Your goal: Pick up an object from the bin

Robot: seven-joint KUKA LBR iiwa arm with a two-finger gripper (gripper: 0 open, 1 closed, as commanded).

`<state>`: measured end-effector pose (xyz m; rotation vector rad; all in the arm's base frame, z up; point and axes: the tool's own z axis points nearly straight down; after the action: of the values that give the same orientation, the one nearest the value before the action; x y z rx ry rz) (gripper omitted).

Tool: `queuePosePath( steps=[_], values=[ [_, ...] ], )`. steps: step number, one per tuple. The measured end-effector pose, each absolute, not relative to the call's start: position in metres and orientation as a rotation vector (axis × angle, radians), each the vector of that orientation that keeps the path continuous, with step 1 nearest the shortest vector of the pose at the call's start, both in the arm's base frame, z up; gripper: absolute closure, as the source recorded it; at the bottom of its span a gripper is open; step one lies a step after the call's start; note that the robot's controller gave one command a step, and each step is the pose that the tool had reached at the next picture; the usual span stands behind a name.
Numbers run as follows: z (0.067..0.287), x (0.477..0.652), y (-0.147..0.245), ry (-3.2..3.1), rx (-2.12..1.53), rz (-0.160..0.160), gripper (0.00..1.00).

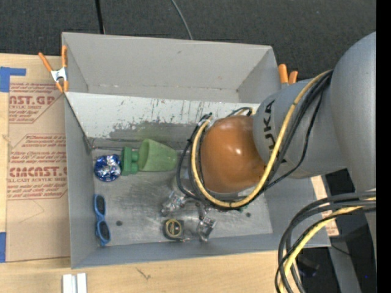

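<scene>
We find the gripper (189, 215), metal fingers (206, 226) apart, below the green plastic cone (153, 156); a small round ring (173, 227) (dark, gold-rimmed) lies beside it.

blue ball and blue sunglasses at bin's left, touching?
Apart. The camera view shows bare bin floor between the blue ball and the blue sunglasses, which lie nearer the front wall.

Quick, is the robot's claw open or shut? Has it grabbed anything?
Gripper: open, holding nothing; a small round dark-and-yellow thing lies just beside it.
</scene>
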<state>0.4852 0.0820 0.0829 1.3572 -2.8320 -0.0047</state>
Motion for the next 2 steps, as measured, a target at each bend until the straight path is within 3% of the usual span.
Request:
queuePosePath(
  steps=[1, 2],
  values=[
    [0.087, 0.490, 0.082, -2.850, 1.360, 0.001, 1.00],
    [0.234, 0.490, 0.036, -2.490, 1.924, 0.003, 1.00]
  ],
)
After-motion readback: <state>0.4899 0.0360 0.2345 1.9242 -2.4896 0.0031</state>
